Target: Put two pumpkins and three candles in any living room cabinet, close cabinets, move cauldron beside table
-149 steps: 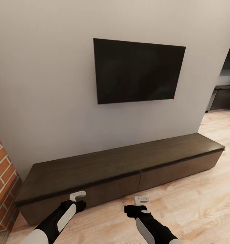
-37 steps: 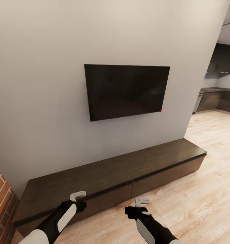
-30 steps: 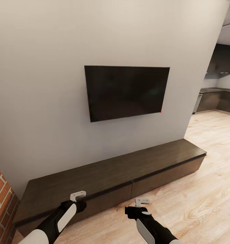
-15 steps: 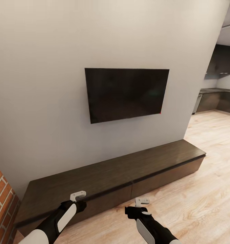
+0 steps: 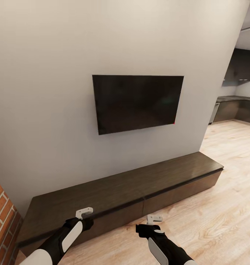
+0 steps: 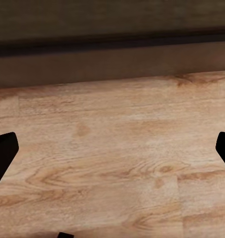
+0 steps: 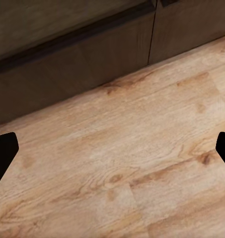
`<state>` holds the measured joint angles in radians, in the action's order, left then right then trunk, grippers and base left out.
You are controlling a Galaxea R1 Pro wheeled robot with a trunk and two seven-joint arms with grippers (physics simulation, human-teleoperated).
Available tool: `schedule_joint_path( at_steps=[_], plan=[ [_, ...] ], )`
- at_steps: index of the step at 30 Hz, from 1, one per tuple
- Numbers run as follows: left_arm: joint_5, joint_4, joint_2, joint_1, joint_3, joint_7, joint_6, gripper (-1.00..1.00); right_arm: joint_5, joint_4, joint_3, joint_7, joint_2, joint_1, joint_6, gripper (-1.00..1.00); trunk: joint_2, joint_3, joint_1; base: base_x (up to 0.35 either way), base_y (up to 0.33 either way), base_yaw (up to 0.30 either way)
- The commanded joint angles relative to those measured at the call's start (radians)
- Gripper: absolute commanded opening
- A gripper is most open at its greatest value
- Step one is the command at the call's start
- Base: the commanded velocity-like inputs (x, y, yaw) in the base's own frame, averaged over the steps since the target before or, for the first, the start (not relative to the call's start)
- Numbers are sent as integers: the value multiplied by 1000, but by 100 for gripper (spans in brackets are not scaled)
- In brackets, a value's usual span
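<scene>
Cabinet [image 5: 117,198] sits low against the wall under the TV [image 5: 137,103], drawers shut; stiff wood fronts, probably best pulled by the top edge, though no handle is visible. Left gripper [image 5: 84,213] and right gripper [image 5: 154,219] hover empty, jaws spread, over bare floor [image 6: 112,163]; brick pillar [image 5: 1,217] crowds the left side.

A plain pale grey wall [image 5: 47,92] fills most of the head view, with a flat black rectangular television [image 5: 137,103] mounted at centre. Light wood-plank flooring [image 5: 220,217] spreads from 3 to 6 o'clock. A red brick column edge [image 5: 1,221] shows at 8 o'clock. Dark grey kitchen units [image 5: 237,108] stand at 2 o'clock, evenly lit.
</scene>
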<state>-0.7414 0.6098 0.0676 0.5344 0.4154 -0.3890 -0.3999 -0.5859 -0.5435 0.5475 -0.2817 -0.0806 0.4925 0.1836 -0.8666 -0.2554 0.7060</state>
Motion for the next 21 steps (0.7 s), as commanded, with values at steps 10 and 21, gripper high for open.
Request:
schedule_joint_path(
  at_steps=[10, 21],
  plan=[
    [-9, 2, 4, 1, 9, -13, 0, 100, -11, -1, 5, -10, 1, 1, 4, 100, -1, -1, 0, 0, 0, -106],
    [-10, 1, 3, 0, 10, -13, 3, 100, -12, -1, 5, -10, 1, 1, 4, 100, -1, -1, 0, 0, 0, -274]
  ],
)
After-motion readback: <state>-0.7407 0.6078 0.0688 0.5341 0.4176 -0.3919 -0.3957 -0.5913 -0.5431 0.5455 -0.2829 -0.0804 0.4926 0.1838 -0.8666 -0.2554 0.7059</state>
